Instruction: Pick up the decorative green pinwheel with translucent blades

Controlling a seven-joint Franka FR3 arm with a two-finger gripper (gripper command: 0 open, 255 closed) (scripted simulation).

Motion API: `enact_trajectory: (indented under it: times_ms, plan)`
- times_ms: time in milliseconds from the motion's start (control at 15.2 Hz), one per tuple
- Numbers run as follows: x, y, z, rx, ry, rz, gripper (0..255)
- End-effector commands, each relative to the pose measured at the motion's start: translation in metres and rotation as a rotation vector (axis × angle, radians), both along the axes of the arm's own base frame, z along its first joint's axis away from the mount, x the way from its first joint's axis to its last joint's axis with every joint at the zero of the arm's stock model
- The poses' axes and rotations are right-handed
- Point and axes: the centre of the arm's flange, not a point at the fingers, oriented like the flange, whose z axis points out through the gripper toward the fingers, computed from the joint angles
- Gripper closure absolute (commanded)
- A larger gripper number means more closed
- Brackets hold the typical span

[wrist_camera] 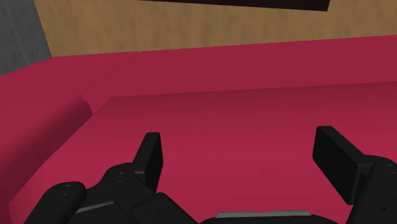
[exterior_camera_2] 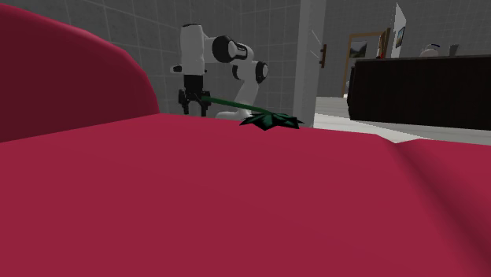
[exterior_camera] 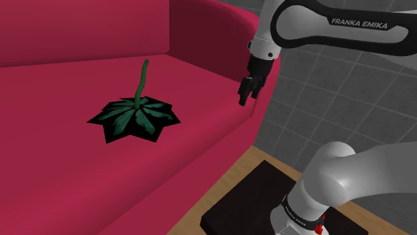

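The green star-bladed pinwheel [exterior_camera: 135, 119] lies on the red sofa seat [exterior_camera: 60, 167]. The black gripper [exterior_camera: 247, 98] hangs apart, above the seat's end.

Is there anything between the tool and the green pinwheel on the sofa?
Nothing visible does. The open tool hangs over the sofa near its edge; its plain red seat runs from there to the pinwheel, which lies blades down, stem up.
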Motion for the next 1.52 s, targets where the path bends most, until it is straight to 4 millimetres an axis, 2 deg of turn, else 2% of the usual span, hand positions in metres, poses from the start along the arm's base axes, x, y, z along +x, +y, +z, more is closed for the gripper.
enact_trajectory:
  times_ms: [0,396,726,1056,1452]
  plan:
    - [0.000,0.000,0.000,0.000,0.000,0.000,0]
    - [-0.004,0.078,0.020,-0.002,-0.047,-0.151,0]
    - [0.001,0.143,0.036,-0.003,-0.087,-0.276,0]
    - [0.013,0.207,0.053,-0.005,-0.127,-0.402,0]
    - [0.037,0.281,0.074,-0.006,-0.174,-0.553,0]
